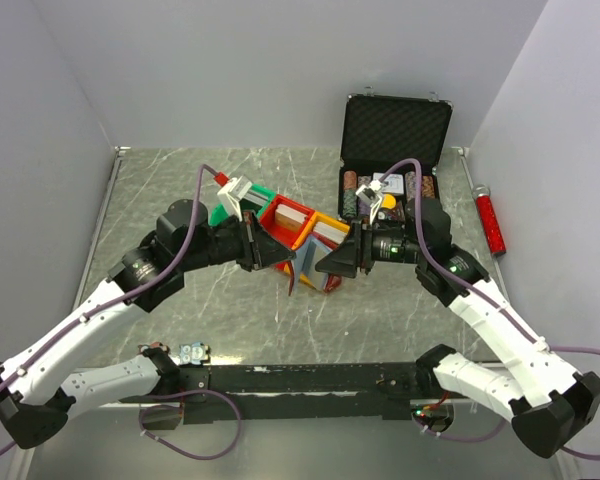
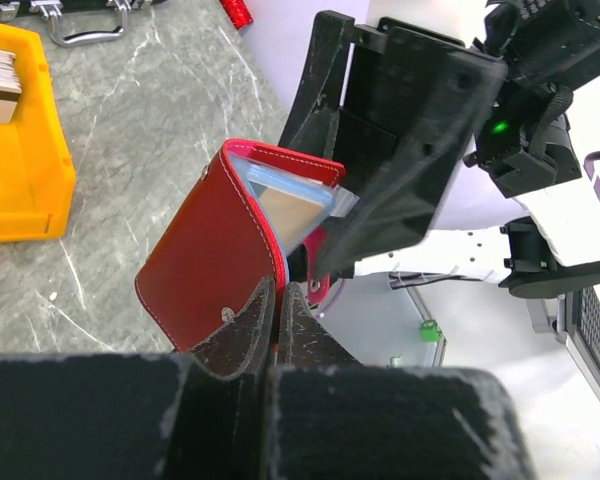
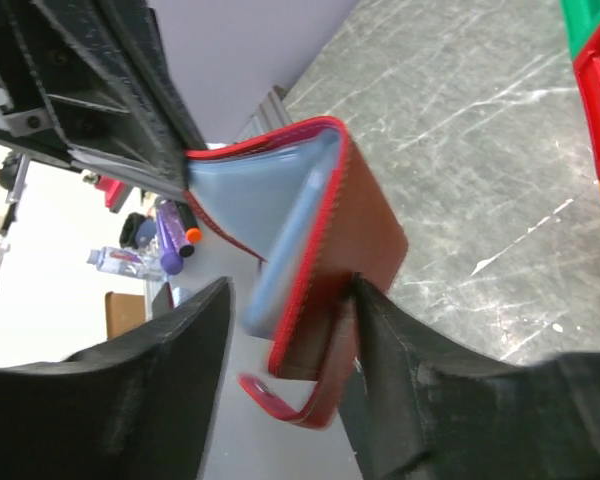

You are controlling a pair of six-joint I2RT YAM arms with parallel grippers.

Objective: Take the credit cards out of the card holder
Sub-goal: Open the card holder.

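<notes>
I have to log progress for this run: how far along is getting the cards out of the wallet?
Done: the card holder is lifted and spread open. In hand: the left gripper pinches one cover; the right gripper, jaws open, straddles the other cover and the credit cards. Left: the pale cards sit inside the holder, none visibly pulled out, so every removal remains.

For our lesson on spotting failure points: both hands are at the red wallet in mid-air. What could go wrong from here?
The left hand pinches only the cover edge of the card holder; a tug could pull it free and drop it.
The right hand, open, straddles cover and credit card together, so closing may clamp both and extract nothing.
</notes>
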